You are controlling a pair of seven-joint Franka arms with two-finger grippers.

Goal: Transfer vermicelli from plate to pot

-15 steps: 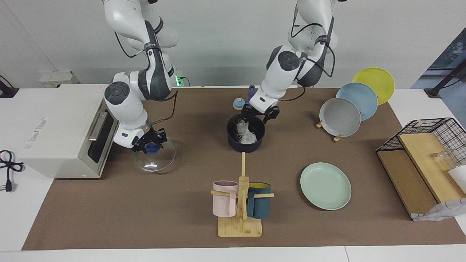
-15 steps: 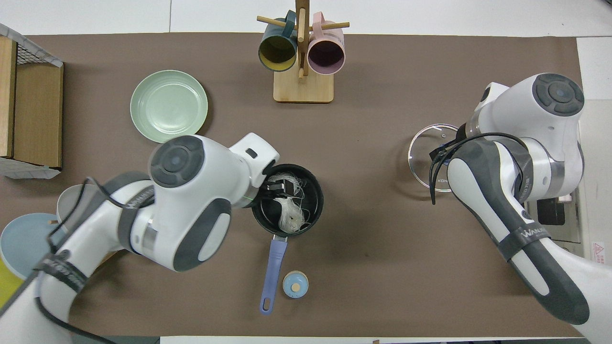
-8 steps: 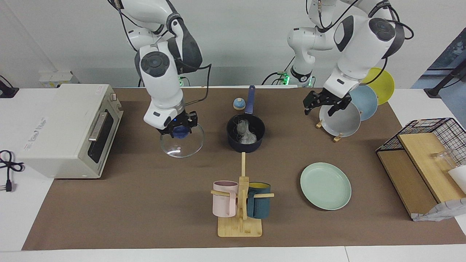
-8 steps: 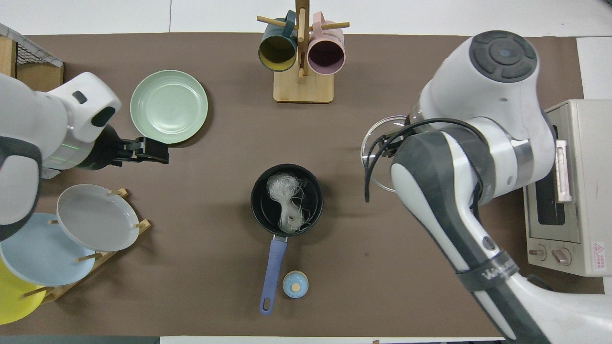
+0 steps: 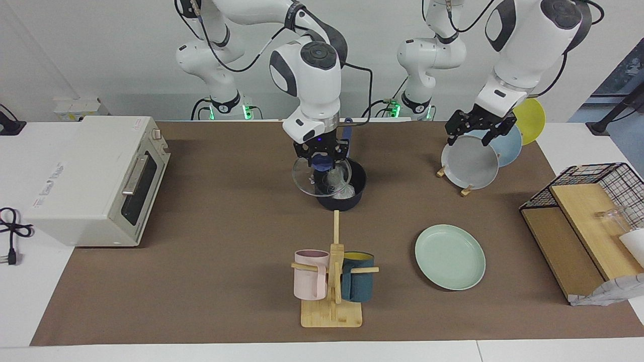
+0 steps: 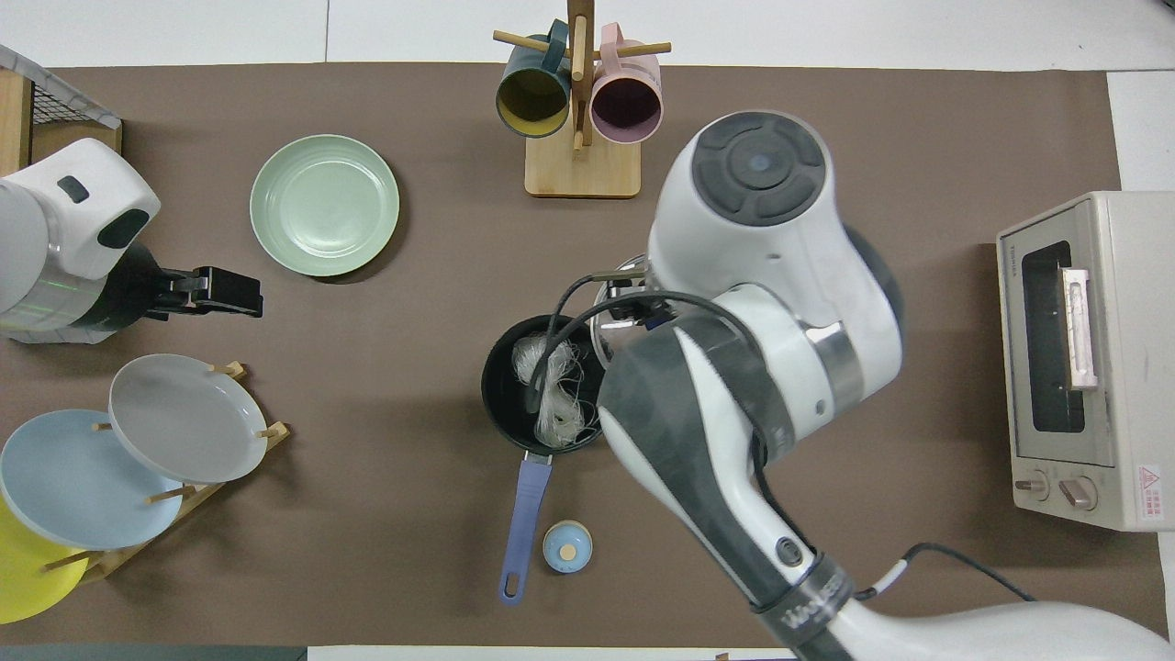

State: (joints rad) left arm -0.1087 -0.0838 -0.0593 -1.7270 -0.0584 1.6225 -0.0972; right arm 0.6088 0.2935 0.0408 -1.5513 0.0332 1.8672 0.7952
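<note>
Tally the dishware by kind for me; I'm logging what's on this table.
Plates: 4, mint-green plate, grey plate, light-blue plate, yellow plate
Mugs: 2, pink mug, teal mug
Pots: 1, pot
Glass lids: 1, lid
Total: 8

White table (image 5: 30, 301) under a brown mat (image 5: 201, 281), plain pale wall (image 5: 100, 60) along the robots' edge; toaster oven (image 5: 85, 181) at the right arm's end, wire basket (image 5: 604, 181) with wooden boards at the left arm's end; even, diffuse light.
</note>
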